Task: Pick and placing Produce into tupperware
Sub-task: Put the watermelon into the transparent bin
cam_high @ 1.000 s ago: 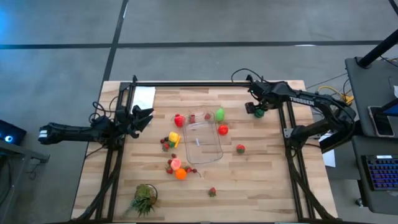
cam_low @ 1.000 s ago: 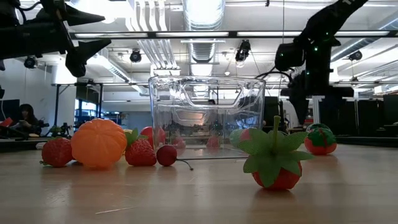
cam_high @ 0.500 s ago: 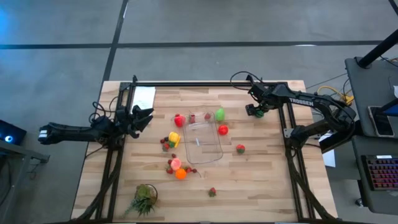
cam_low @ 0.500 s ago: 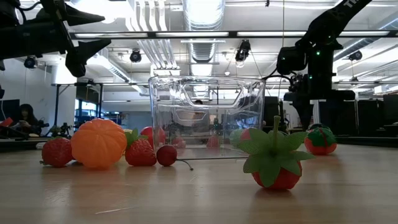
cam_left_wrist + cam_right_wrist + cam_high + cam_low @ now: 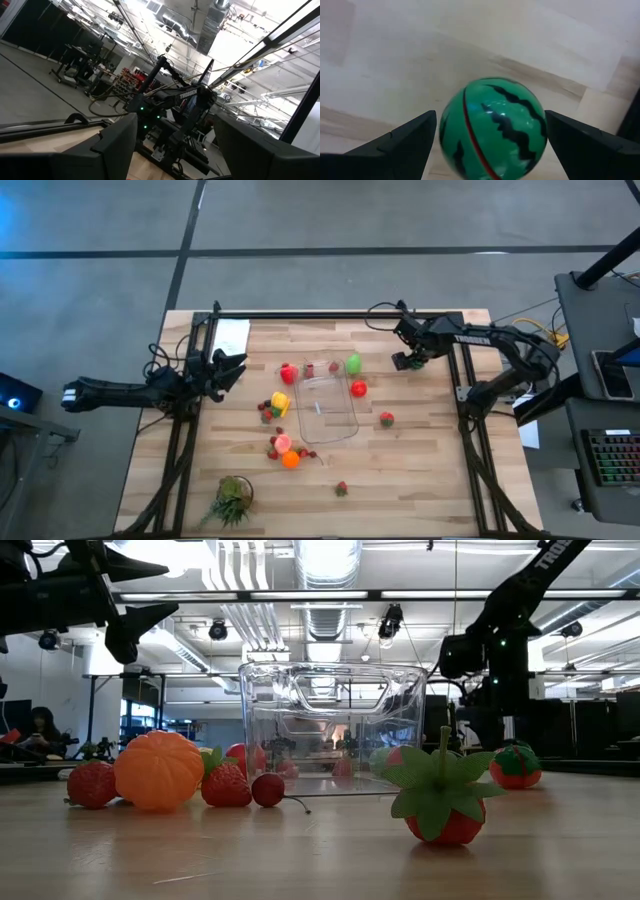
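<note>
Lowering my open right gripper over a small watermelon ball, I reach from the table's right edge toward the far side. My left gripper stays spread-fingered above the table, just inside the left edge. The tupperware sits mid-table, long axis running front to back, produce scattered around it.

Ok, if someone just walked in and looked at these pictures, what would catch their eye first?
Probably the green striped watermelon ball between the right gripper fingers, at the table's far right. Next, the clear tupperware mid-table, ringed by bright produce such as the orange piece. The left gripper waits open at the left edge.
</note>
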You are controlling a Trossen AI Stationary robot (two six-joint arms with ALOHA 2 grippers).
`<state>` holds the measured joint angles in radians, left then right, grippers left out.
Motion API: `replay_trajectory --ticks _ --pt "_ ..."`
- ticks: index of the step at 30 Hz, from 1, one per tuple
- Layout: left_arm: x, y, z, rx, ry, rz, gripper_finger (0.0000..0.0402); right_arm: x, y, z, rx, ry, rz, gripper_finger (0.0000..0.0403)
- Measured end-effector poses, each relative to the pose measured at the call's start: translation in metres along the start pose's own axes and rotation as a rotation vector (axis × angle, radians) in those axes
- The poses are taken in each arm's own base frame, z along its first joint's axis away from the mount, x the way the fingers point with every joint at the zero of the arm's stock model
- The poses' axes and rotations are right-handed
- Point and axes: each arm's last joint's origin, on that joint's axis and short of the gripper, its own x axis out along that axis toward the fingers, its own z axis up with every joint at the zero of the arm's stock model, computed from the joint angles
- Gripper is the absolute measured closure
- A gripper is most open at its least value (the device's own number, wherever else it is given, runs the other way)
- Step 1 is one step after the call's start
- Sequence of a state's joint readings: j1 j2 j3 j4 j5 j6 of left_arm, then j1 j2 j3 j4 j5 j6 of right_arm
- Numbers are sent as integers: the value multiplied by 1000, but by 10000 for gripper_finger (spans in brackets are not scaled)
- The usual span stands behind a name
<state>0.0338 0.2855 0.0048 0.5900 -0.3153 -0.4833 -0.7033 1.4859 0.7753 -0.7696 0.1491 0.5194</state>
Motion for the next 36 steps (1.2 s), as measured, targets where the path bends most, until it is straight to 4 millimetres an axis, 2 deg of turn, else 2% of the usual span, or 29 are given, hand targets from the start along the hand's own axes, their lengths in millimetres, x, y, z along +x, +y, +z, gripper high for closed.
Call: replay_trajectory --ticks 5,14,20,24,29,32,36 --pt "0 0 0 -1 -1 0 152 2 0 0 -1 3 -8 48" --pt "0 0 0 -3 0 -1 152 1 0 0 -6 2 -6 116" --pt "0 0 0 -3 0 0 152 1 1 -1 -2 21 16 105" --pt "0 0 0 -7 -1 -1 152 -4 2 -2 10 42 90 95" --pt "0 0 0 -7 -1 -1 152 -30 10 0 10 -23 212 105" --pt "0 0 0 -7 0 -1 152 -58 21 1 -35 -94 326 109" --pt "0 0 0 -7 1 0 152 -97 46 0 -138 -174 495 105"
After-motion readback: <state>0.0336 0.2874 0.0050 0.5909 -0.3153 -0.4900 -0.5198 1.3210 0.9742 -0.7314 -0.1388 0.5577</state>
